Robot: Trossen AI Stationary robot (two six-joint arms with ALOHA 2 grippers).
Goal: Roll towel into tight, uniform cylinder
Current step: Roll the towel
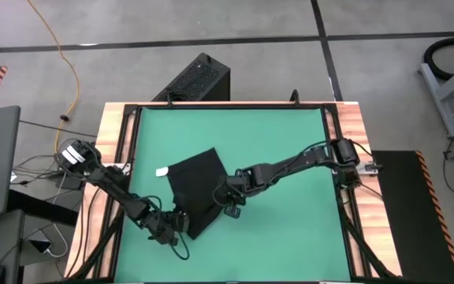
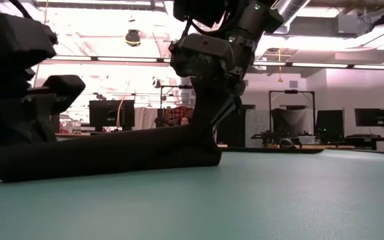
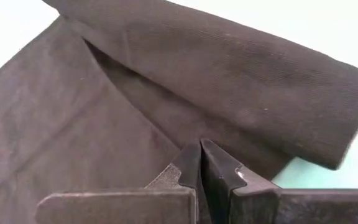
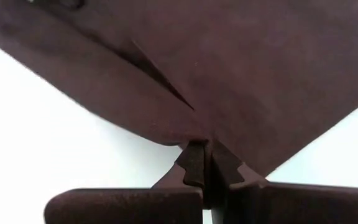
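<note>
The black towel (image 1: 195,189) lies spread on the green mat (image 1: 290,158), its white tag (image 1: 161,171) at the left edge. Its near-right side is turned over into a low roll (image 2: 112,157) that runs between both grippers. My left gripper (image 3: 201,157) is shut at the roll's near end, tips on the flat cloth beside the roll (image 3: 241,74). My right gripper (image 4: 202,155) is shut at the roll's far-right end, coming down steeply in the low view (image 2: 205,137). My left gripper's shut fingertips (image 3: 191,163) rest on the flat layer of the towel (image 3: 135,143) just beside the roll, slanting down from the table's near left. Whether any cloth sits between them, I cannot tell. My right gripper pinches the rolled-over edge of the towel (image 4: 191,138) between its two fingertips, slanting steeply down from the table's right. Creases run out from the tips. That edge is lifted off the mat; the rest of the towel stays on it.
A black ribbed box (image 1: 195,79) stands beyond the mat's far edge. Wooden rails (image 1: 353,134) and a dark frame border the mat. Open green mat lies to the right (image 1: 290,229) and far side of the towel.
</note>
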